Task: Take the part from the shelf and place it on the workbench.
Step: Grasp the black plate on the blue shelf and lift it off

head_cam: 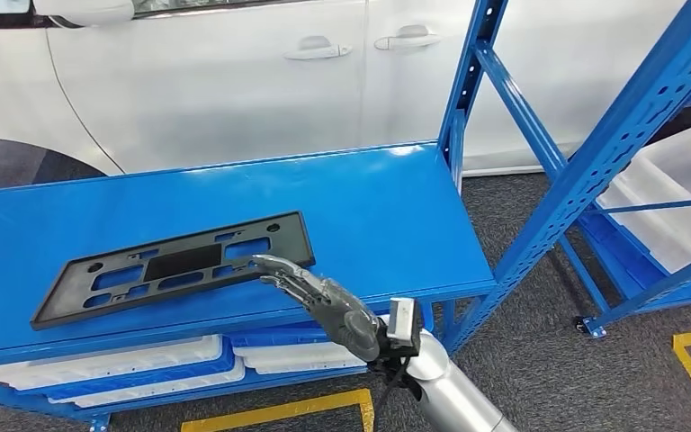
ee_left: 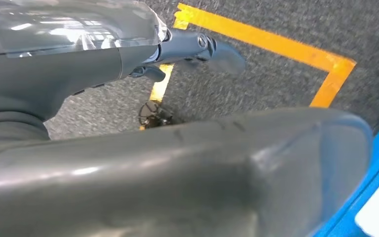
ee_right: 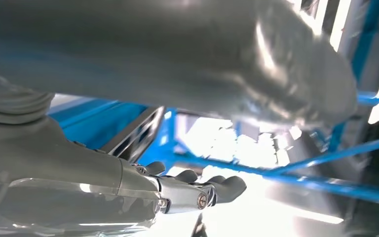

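Head view shows the right arm (head_cam: 454, 391) rising from the bottom centre of the frame, its right hand (head_cam: 324, 297) stretched toward the left with the fingers (head_cam: 274, 268) laid almost straight over the near right edge of the part (head_cam: 175, 267). They touch it, but nothing is pinched underneath; the thumb is hidden there. The part, a flat black plate with slots and holes, lies tilted at lower left of the blue worktop (head_cam: 369, 207).

Left wrist view has the left hand (ee_left: 192, 49) above grey carpet (ee_left: 276, 74) with yellow floor tape (ee_left: 296, 49), fingers lightly curled around nothing.

Right wrist view is blurred and glaring, so little reads beyond curled fingertips and blue bars.

White trays (head_cam: 99, 364) sit beneath the worktop; a blue shelf (head_cam: 648, 135) stands at right, a white car (head_cam: 234, 81) behind.
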You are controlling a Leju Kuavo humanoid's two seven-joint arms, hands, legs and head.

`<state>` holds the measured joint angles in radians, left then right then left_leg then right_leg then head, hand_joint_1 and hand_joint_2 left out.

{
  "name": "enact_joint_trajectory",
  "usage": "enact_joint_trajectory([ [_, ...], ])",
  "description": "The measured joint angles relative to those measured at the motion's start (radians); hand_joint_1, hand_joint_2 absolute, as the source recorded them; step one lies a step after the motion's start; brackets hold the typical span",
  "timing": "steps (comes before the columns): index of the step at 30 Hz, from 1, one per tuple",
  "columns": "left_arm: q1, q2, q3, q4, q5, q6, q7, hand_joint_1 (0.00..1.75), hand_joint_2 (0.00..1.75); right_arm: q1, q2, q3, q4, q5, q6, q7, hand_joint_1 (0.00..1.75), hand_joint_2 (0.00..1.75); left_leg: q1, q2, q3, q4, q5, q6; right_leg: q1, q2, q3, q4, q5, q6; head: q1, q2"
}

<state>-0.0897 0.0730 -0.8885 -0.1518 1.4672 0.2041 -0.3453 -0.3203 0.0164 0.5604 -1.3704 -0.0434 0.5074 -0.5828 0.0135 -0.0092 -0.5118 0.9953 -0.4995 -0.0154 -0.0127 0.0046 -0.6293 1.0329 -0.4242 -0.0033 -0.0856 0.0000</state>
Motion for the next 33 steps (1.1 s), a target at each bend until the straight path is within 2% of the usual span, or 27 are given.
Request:
enact_joint_trajectory([
  [2,-0.002,-0.001,-0.004,0.0,0.0,0.003,0.004,0.0,0.0,-0.031,0.015,0.026,0.041,0.025,-0.039,0.007,0.0,0.0,0.004,0.003,0.004,0.002,-0.009,-0.011,-0.002,0.002,0.005,-0.005,-0.004,-0.013,0.0,0.0],
  [3,-0.003,-0.003,-0.006,0.0,0.0,0.003,0.005,0.0,0.0,-0.048,0.022,0.039,0.058,0.038,-0.06,0.013,0.0,0.0,0.005,0.003,-0.002,0.023,-0.022,-0.015,-0.003,0.002,0.01,-0.009,-0.005,-0.019,0.0,0.0],
  [4,-0.003,-0.004,-0.007,0.0,0.0,0.004,0.005,0.0,0.0,-0.067,0.031,0.054,0.074,0.053,-0.081,0.021,0.0,0.0,0.006,0.003,-0.022,0.066,-0.044,-0.019,-0.004,0.001,0.016,-0.013,-0.007,-0.025,0.0,0.0],
  [6,-0.002,-0.005,-0.009,0.0,0.0,0.008,0.005,0.0,0.0,-0.104,0.047,0.087,0.108,0.086,-0.123,0.04,0.0,0.0,0.007,0.004,-0.101,0.206,-0.097,-0.024,-0.002,-0.001,0.021,-0.014,-0.012,-0.032,0.0,0.0],
  [7,-0.001,-0.005,-0.009,0.0,0.0,0.01,0.005,0.0,0.0,-0.118,0.054,0.103,0.123,0.104,-0.142,0.048,0.0,0.0,0.007,0.004,-0.142,0.269,-0.112,-0.026,-0.001,0.0,0.022,-0.014,-0.014,-0.034,0.0,0.0],
  [8,0.001,-0.006,-0.01,0.0,0.0,0.011,0.005,0.0,0.0,-0.13,0.061,0.119,0.136,0.123,-0.162,0.056,0.0,0.0,0.007,0.004,-0.171,0.301,-0.108,-0.027,0.0,0.0,0.025,-0.013,-0.017,-0.035,0.0,0.0],
  [9,0.003,-0.006,-0.011,0.0,0.0,0.012,0.005,0.0,0.0,-0.142,0.069,0.134,0.146,0.143,-0.18,0.062,0.0,0.0,0.007,0.004,-0.179,0.292,-0.082,-0.027,0.0,0.001,0.028,-0.012,-0.021,-0.035,0.0,0.0],
  [10,0.003,-0.006,-0.013,0.0,0.0,0.012,0.005,0.0,0.0,-0.157,0.077,0.149,0.154,0.161,-0.198,0.068,0.0,0.44,0.007,0.004,-0.168,0.244,-0.04,-0.026,0.001,0.002,0.033,-0.011,-0.025,-0.034,0.0,0.0],
  [11,0.003,-0.006,-0.015,0.0,0.0,0.012,0.005,0.0,0.0,-0.172,0.085,0.164,0.161,0.177,-0.214,0.075,0.0,0.87,0.007,0.005,-0.144,0.174,0.007,-0.023,0.001,0.002,0.038,-0.01,-0.029,-0.031,0.0,0.0],
  [12,0.002,-0.006,-0.017,0.0,0.0,0.012,0.006,0.0,0.0,-0.189,0.093,0.177,0.167,0.192,-0.228,0.08,0.0,1.31,0.005,0.005,-0.117,0.105,0.042,-0.02,0.003,0.003,0.043,-0.008,-0.034,-0.027,0.0,0.0],
  [13,0.001,-0.007,-0.02,0.0,0.0,0.012,0.007,0.0,0.0,-0.205,0.101,0.191,0.172,0.208,-0.242,0.086,0.0,1.75,0.004,0.005,-0.098,0.055,0.063,-0.015,0.005,0.003,0.045,-0.007,-0.038,-0.022,0.0,0.0],
  [14,0.0,-0.007,-0.024,0.0,0.0,0.013,0.01,0.0,0.0,-0.219,0.108,0.204,0.177,0.224,-0.257,0.091,0.0,1.75,0.002,0.005,-0.088,0.029,0.069,-0.01,0.008,0.003,0.046,-0.006,-0.04,-0.017,0.0,0.0],
  [17,0.0,-0.011,-0.035,0.0,-0.001,0.021,0.029,0.0,0.0,-0.249,0.121,0.242,0.186,0.289,-0.317,0.106,0.0,1.75,0.003,0.003,-0.084,0.018,0.068,0.008,0.008,0.002,0.048,-0.006,-0.044,-0.002,0.0,0.0],
  [18,0.0,-0.012,-0.037,0.0,-0.002,0.025,0.035,0.0,0.0,-0.257,0.123,0.254,0.188,0.317,-0.343,0.11,0.0,1.75,0.005,0.003,-0.083,0.015,0.069,0.014,0.008,0.002,0.043,0.007,-0.055,0.003,0.0,0.0],
  [20,-0.001,-0.015,-0.04,0.0,-0.002,0.035,0.043,0.0,0.0,-0.273,0.127,0.279,0.19,0.4,-0.415,0.124,0.0,1.75,0.007,0.004,-0.081,0.011,0.071,0.024,0.007,0.0,0.002,0.093,-0.106,0.01,0.0,0.0],
  [22,-0.001,-0.015,-0.042,0.0,-0.002,0.045,0.048,0.0,0.0,-0.285,0.128,0.307,0.192,0.524,-0.513,0.149,0.0,1.75,0.005,0.005,-0.081,0.011,0.069,0.029,0.007,0.0,-0.066,0.228,-0.164,0.012,0.0,0.0],
  [23,-0.001,-0.016,-0.043,0.0,-0.002,0.049,0.049,0.0,0.0,-0.287,0.128,0.319,0.193,0.586,-0.561,0.164,0.0,1.75,0.003,0.005,-0.081,0.011,0.068,0.031,0.007,0.0,-0.09,0.274,-0.177,0.012,0.0,0.0],
  [24,0.0,-0.016,-0.043,0.0,-0.002,0.051,0.05,0.0,0.0,-0.289,0.128,0.33,0.195,0.64,-0.602,0.18,0.0,1.75,0.002,0.004,-0.08,0.011,0.068,0.032,0.007,0.0,-0.101,0.292,-0.173,0.011,0.0,0.0],
  [25,0.001,-0.016,-0.043,0.0,-0.002,0.053,0.051,0.0,0.0,-0.291,0.128,0.339,0.196,0.692,-0.64,0.197,0.0,1.75,0.001,0.003,-0.079,0.012,0.067,0.032,0.007,0.0,-0.098,0.28,-0.156,0.008,0.0,0.0],
  [26,0.001,-0.017,-0.044,0.0,-0.002,0.053,0.051,0.0,0.0,-0.296,0.129,0.349,0.198,0.745,-0.678,0.217,0.0,1.75,-0.001,0.002,-0.077,0.012,0.067,0.032,0.009,0.0,-0.077,0.234,-0.126,0.003,0.0,0.0],
  [27,0.001,-0.018,-0.046,0.0,-0.002,0.054,0.052,0.0,0.0,-0.302,0.13,0.359,0.201,0.803,-0.718,0.24,0.0,1.75,-0.004,0.001,-0.075,0.012,0.066,0.032,0.011,0.0,-0.045,0.167,-0.088,-0.005,0.0,0.0],
  [29,0.001,-0.022,-0.05,0.0,-0.001,0.053,0.052,0.0,0.0,-0.32,0.137,0.379,0.214,0.92,-0.797,0.292,0.0,1.75,-0.009,0.0,-0.073,0.013,0.063,0.027,0.019,-0.002,0.017,0.037,-0.038,-0.023,0.0,0.0],
  [30,0.001,-0.024,-0.051,0.0,-0.001,0.053,0.052,0.0,0.0,-0.328,0.143,0.388,0.225,0.969,-0.828,0.315,0.0,1.75,-0.009,0.001,-0.073,0.013,0.062,0.023,0.022,-0.003,0.032,0.002,-0.03,-0.028,0.0,0.0],
  [32,0.0,-0.025,-0.055,0.0,-0.001,0.05,0.052,0.0,0.0,-0.338,0.155,0.401,0.256,1.04,-0.871,0.353,0.0,1.75,-0.007,0.002,-0.072,0.01,0.061,0.013,0.025,-0.004,0.037,-0.015,-0.03,-0.03,0.0,0.0],
  [33,0.0,-0.024,-0.057,0.0,-0.001,0.049,0.052,0.0,0.0,-0.342,0.161,0.405,0.273,1.061,-0.882,0.365,0.0,1.75,-0.007,0.003,-0.071,0.009,0.06,0.009,0.022,-0.004,0.041,-0.02,-0.027,-0.032,0.0,0.0],
])
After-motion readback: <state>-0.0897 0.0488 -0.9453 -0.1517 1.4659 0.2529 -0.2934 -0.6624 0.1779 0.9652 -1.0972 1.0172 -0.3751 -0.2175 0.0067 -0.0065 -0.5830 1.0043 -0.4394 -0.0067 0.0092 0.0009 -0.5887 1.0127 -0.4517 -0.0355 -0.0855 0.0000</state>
